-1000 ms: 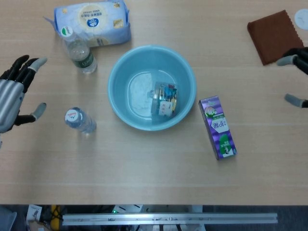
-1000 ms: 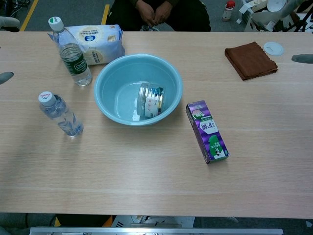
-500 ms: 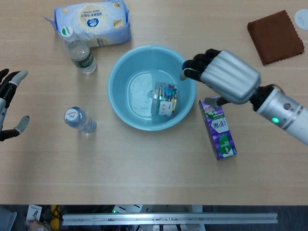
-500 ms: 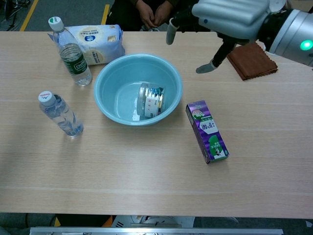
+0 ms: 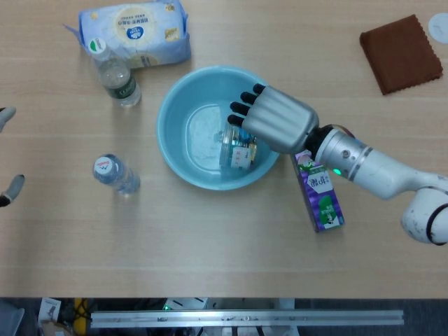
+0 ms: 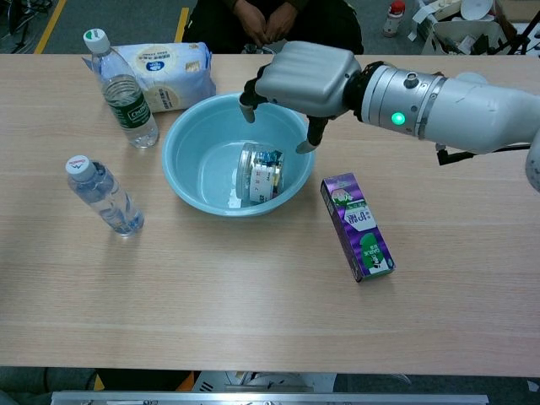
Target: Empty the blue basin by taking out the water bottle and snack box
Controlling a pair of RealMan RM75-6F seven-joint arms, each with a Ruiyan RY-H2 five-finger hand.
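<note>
right hand (image 6: 299,74) hangs over the right part of the blue basin (image 6: 192,135), palm down, fingers spread and pointing down toward the inside; it holds nothing and, in the chest view, sits clear above the contents. left hand (image 5: 7,150) shows only as two fingertips at the far left edge of the head view, well apart from everything, and whether it is spread or curled cannot be told from so little.

inside the basin, right of centre, lies one clear container with a coloured label, the snack box (image 6: 260,174) by my reading, tipped on its side against the basin floor. no bottle shows inside the basin. two bottles stand outside it on the worktop (image 6: 253,321): a small water bottle (image 6: 105,196) with a white cap, tilted, near and left of the basin, and a taller bottle (image 6: 123,90) with a green label at the far left, just beside a blue and white packet (image 6: 169,66). a purple carton (image 6: 356,225) lies flat just right of the basin, and a brown cloth (image 5: 402,52) sits at the far right.

judging from this layout, the bottle half of the task looks done, though which of the two bottles came from the basin cannot be told. what is left is the snack box: the right hand must lower, close on it and carry it out onto the worktop.
</note>
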